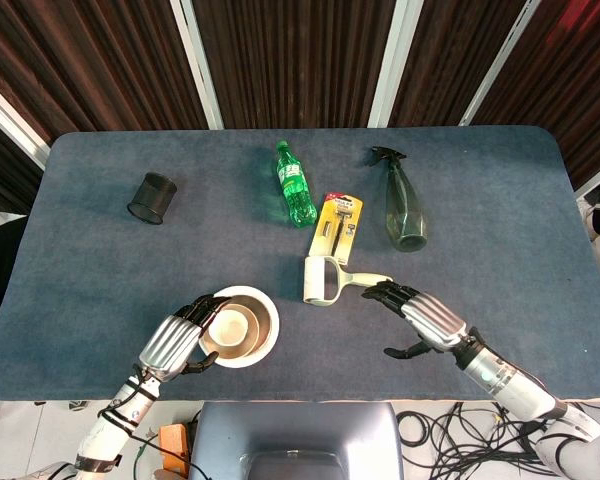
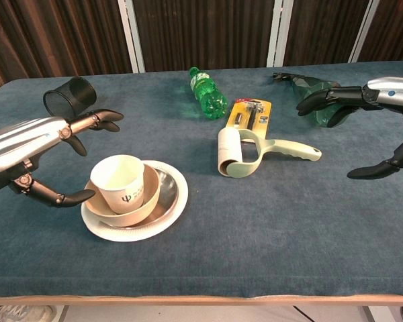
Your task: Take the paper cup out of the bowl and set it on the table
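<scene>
A white paper cup [image 2: 121, 182] [image 1: 235, 327] stands tilted inside a tan bowl [image 2: 106, 209], which sits in a metal bowl [image 2: 166, 192] on a white plate [image 2: 138, 231] [image 1: 264, 352] near the table's front left. My left hand [image 2: 35, 147] [image 1: 178, 338] hovers just left of the stack, fingers spread around the cup's side without touching it, holding nothing. My right hand [image 2: 363, 100] [image 1: 427, 318] floats open over the right part of the table, next to a lint roller [image 2: 238, 152] [image 1: 325, 278].
A green bottle [image 1: 295, 184] lies at the back centre, with a packaged razor [image 1: 338, 222] and a spray bottle [image 1: 402, 200] to its right. A black mesh cup [image 1: 152, 198] lies at the back left. The table's front edge [image 2: 201, 298] runs close below the stack.
</scene>
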{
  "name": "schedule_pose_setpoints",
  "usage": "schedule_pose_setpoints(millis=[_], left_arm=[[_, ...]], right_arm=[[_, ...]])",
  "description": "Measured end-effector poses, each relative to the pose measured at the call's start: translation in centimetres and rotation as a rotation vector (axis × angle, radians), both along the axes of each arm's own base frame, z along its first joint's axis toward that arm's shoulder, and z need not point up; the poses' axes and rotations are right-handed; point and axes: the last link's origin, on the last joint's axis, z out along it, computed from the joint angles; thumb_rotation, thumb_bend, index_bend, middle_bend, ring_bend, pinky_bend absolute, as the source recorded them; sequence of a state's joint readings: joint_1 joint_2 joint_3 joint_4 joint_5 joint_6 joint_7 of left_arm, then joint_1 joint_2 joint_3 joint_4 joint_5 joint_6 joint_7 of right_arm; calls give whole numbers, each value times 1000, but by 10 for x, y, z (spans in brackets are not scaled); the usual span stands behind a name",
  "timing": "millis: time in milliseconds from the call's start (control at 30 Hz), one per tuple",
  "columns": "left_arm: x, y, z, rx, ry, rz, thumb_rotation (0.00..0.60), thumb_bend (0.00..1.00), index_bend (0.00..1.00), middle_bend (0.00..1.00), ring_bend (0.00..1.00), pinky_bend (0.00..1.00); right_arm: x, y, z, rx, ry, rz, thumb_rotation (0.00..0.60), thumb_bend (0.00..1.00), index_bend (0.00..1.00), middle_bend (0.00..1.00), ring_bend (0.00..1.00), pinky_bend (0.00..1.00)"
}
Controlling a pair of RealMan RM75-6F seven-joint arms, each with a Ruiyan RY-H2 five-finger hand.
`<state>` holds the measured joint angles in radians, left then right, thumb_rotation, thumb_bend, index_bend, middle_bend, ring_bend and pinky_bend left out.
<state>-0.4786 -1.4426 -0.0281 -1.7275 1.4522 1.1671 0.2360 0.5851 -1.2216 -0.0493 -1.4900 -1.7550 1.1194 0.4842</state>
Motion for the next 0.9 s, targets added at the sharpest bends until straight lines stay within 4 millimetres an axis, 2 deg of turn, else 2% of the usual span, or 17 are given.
schedule_pose_setpoints(millis=[400,700,767,900], left_arm=[[-2,1,-1,-4,0,15,600,299,35,122,90,302],[-3,1,-5,-9,12,13,600,301,35,122,89,301],[-3,1,-5,-4,20,6,600,302,35,123,89,302],[-3,0,-9,-4,21,1,600,302,35,121,89,301]], right_arm=[[-1,1,4,-8,-15,5,600,113,136,110,51,223],[-10,6,13,-113,44,19,600,113,135,108,50,218],[-15,11,18,-162,76,15,600,113,128,85,34,186],[-30,27,32,-271,159,-14,600,112,83,9,0,57]])
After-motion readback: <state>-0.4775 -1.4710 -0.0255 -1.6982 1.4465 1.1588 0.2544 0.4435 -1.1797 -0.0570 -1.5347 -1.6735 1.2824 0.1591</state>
